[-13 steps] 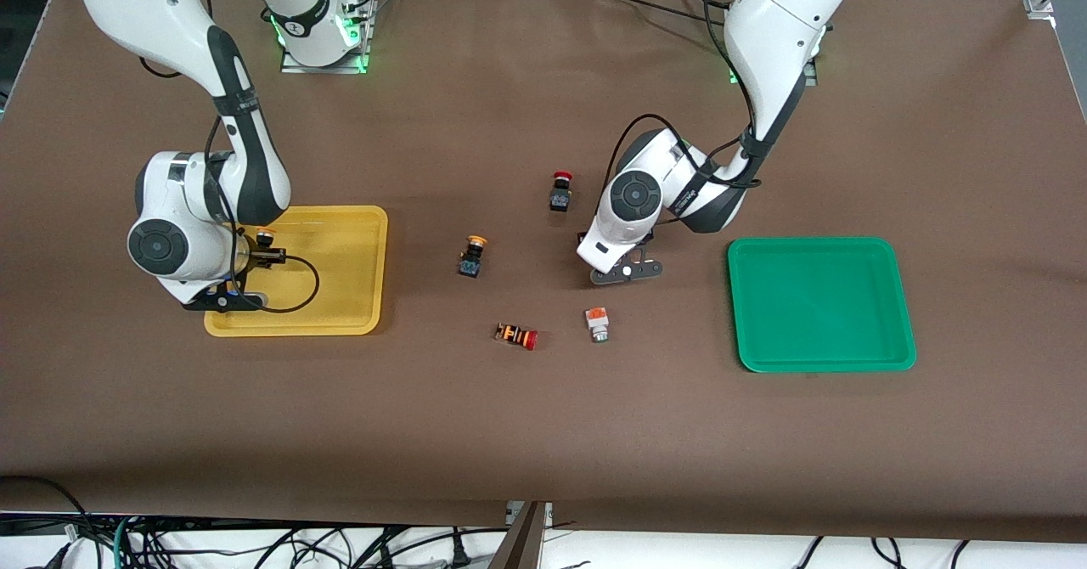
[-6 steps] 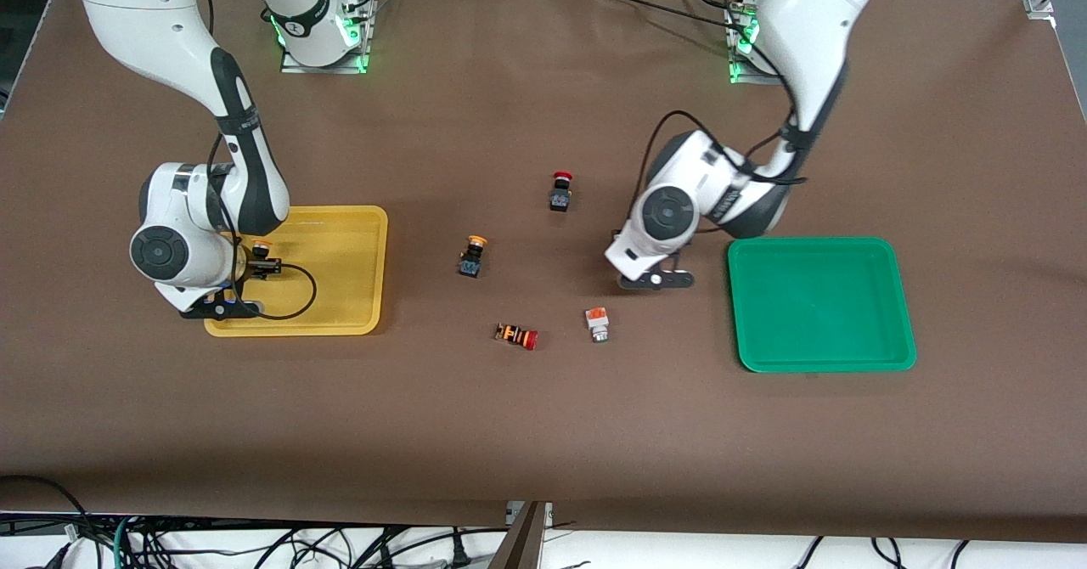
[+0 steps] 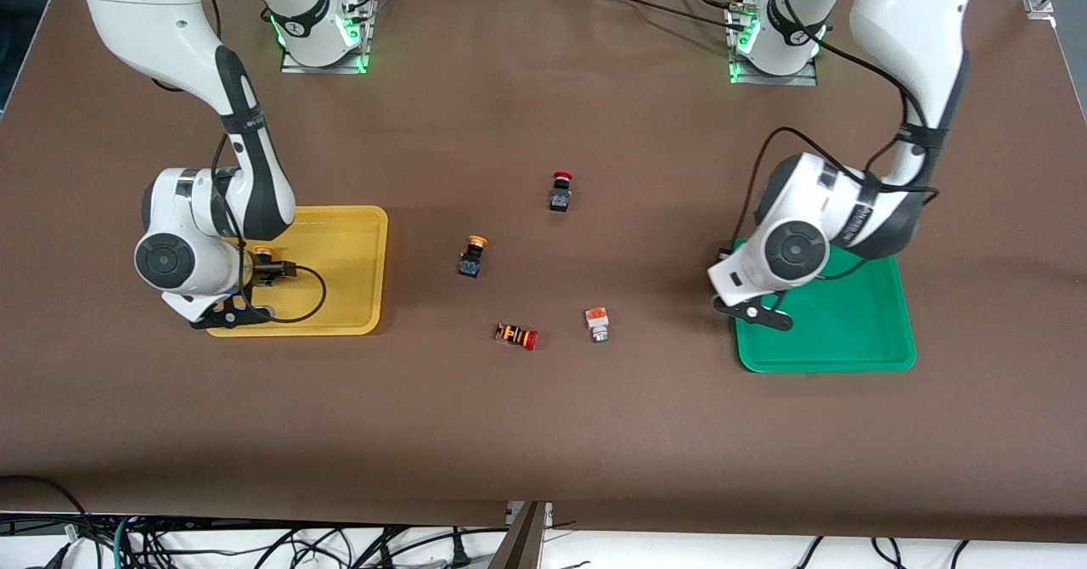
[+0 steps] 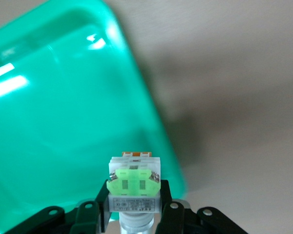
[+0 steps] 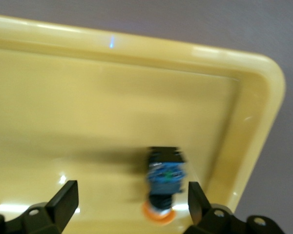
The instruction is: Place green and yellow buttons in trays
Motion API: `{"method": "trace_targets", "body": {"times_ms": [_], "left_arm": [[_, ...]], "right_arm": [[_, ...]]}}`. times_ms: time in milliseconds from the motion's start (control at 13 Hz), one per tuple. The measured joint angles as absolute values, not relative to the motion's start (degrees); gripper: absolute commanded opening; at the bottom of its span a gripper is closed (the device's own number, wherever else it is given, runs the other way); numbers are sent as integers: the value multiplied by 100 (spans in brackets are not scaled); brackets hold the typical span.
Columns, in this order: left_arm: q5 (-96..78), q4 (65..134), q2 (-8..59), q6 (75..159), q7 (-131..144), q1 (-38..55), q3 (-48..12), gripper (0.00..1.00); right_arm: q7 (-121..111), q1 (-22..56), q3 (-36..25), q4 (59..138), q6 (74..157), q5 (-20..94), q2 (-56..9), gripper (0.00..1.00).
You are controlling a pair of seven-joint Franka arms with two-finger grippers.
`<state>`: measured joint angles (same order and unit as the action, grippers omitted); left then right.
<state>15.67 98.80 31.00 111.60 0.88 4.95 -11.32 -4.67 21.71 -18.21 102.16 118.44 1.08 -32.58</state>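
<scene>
I count 2 trays, yellow tray (image 3: 357, 238) & green tray (image 3: 858, 331). On the surface (image 3: 543, 425): 1 yellow-capped button (image 3: 472, 256), 1 white button (image 3: 597, 323), 2 red-capped switches (image 3: 560, 191). Left gripper (image 4: 133, 214) clamps a green-block button (image 4: 134, 183) over green tray's edge. Right gripper (image 5: 129, 200) wide open, a yellow-cap button (image 5: 164, 183) lying in yellow tray between its fingers.

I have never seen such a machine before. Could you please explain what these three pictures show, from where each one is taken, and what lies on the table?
These are two white robot arms at a brown table. The wide picture comes from a high camera facing them; the two close pictures come from cameras on the arms' wrists.

The left gripper is over the edge of the green tray, and its fingers hold a white switch with a green block.

The right gripper is open over the yellow tray, with a blue-bodied, orange-capped switch between its fingers, in the tray.

Between the trays lie four more switches: an orange-capped one, a red-capped black one, an orange-striped one and a white one with an orange block.
</scene>
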Motion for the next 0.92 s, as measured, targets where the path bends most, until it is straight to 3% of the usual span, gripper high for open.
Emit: {"method": "trace_targets", "body": {"times_ms": [154, 231, 308, 385, 692, 923], "left_arm": [[1722, 9953, 3191, 11276, -360, 280, -1130, 3], [1744, 10059, 3252, 11485, -447, 202, -1132, 30], [1752, 10209, 3315, 11769, -486, 143, -1132, 68], [1755, 10367, 3365, 12036, -491, 86, -1133, 100], [1739, 10465, 3285, 12239, -492, -47, -1197, 100], [1359, 9944, 2891, 11713, -257, -40, -1550, 100]], "right_arm": [[-253, 2425, -1633, 9849, 11506, 116, -3224, 100], [-20, 2581, -1553, 9732, 11477, 122, -3223, 100], [333, 2735, -1455, 9653, 11476, 148, -3226, 100], [780, 2858, -1320, 9606, 11476, 222, -3233, 100], [2541, 3171, -737, 9297, 11562, 597, -3446, 100], [3488, 3496, -649, 9132, 12062, 659, -3755, 100]]}}
